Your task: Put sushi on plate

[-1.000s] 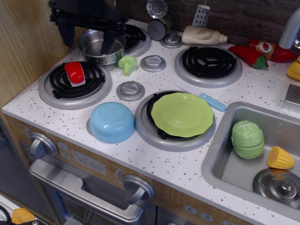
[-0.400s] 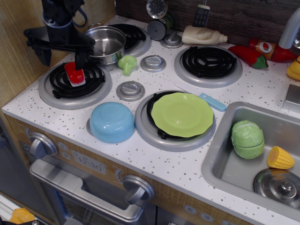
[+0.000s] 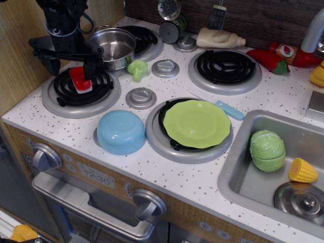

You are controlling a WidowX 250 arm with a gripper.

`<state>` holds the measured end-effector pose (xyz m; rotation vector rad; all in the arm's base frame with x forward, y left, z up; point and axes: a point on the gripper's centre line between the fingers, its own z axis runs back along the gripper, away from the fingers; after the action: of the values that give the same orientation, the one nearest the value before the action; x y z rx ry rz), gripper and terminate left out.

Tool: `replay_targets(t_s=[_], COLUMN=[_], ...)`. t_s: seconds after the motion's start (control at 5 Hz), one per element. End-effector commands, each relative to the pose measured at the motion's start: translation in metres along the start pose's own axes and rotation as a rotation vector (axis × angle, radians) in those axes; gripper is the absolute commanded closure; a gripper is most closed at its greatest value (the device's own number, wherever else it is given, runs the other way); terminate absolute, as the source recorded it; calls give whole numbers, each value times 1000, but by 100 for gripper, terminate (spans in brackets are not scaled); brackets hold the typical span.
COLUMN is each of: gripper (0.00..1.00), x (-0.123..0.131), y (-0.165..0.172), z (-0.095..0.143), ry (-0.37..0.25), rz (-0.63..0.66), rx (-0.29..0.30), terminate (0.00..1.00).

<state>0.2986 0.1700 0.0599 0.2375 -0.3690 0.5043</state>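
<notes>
The sushi (image 3: pixel 80 82), with a glossy red top over a white base, lies on the front-left burner (image 3: pixel 81 93). My black gripper (image 3: pixel 71 72) hangs right over it, open, with one finger (image 3: pixel 52 67) to the sushi's left and the other (image 3: pixel 90 69) at its right; the arm hides the sushi's far end. The fingers stand apart and do not close on it. The lime-green plate (image 3: pixel 196 123) sits empty on the front-middle burner, well to the right of the gripper.
A light blue upturned bowl (image 3: pixel 121 131) stands between sushi and plate. A steel pot (image 3: pixel 114 46) and a broccoli piece (image 3: pixel 137 68) are to the right of the gripper. A blue knife (image 3: pixel 228 109) lies behind the plate. The sink (image 3: pixel 243 167) at right holds a cabbage (image 3: pixel 267 150) and corn (image 3: pixel 302 171).
The gripper has come forward and left from above the pot and dropped over the front-left burner, now straddling the sushi. The sushi and plate have not moved.
</notes>
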Motion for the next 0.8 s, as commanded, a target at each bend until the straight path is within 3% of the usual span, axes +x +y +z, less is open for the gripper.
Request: replay_targets(t_s=[0.0, 0.2, 0.4, 0.6], gripper=[0, 0, 0, 0], x=[11, 12, 11, 11], y=[-3, -3, -3, -3], z=[3, -7, -21, -21], ry=[-53, -46, -82, -68], rz=[-11, -1, 6, -1], rx=[-21, -26, -30, -39], terminate=[0, 0, 0, 0])
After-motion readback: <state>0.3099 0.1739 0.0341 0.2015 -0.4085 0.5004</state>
